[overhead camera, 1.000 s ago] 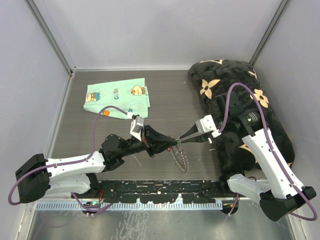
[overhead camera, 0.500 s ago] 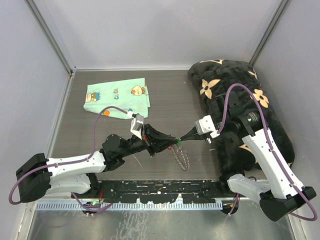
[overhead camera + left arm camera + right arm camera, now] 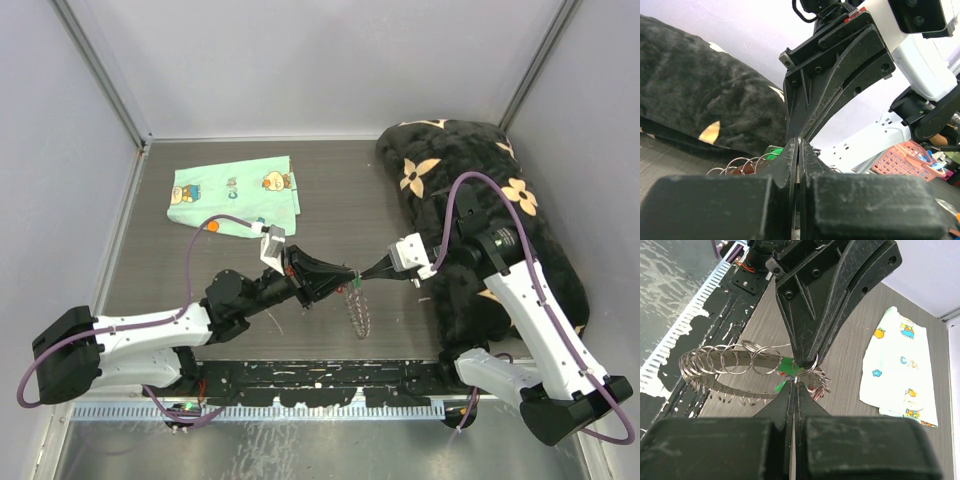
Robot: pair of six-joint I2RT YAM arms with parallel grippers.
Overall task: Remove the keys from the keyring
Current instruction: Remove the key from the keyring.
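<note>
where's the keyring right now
In the top view the keyring hangs mid-table below where the left claw and right claw meet tip to tip.

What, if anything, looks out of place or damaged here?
Nothing looks spilled or damaged. The keyring hangs pinched where the shut left gripper and right gripper meet.
</note>
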